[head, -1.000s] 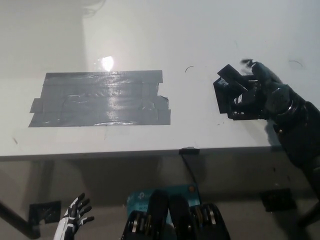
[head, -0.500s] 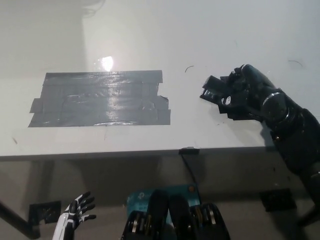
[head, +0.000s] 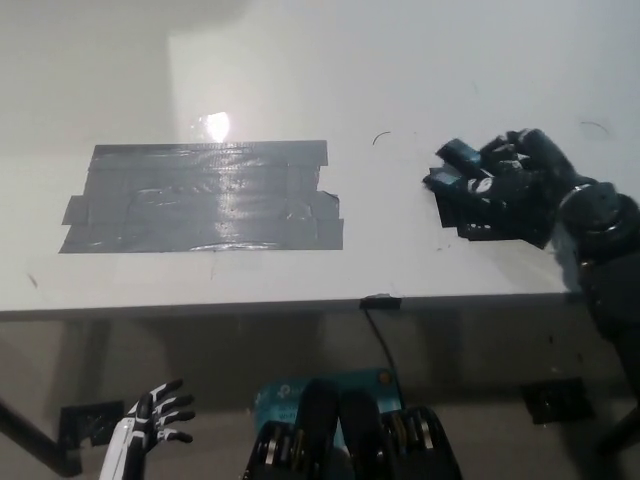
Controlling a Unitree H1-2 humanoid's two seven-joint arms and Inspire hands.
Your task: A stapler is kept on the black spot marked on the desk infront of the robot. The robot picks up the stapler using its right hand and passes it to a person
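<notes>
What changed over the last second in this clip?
The black right hand shifted a little left, then back right over the desk, its dark contents hard to make out. The white left hand, open below the desk edge, and the grey tape patch stayed put.

- Right hand: over the right part of the desk throughout, but its pose has changed. A second ago it showed an open, boxy front; half a second ago it had reached left toward the tape; now it has drawn back right, fingers curled in.
- Left hand: has drifted slightly right and up at the lower left, fingers spread.
</notes>
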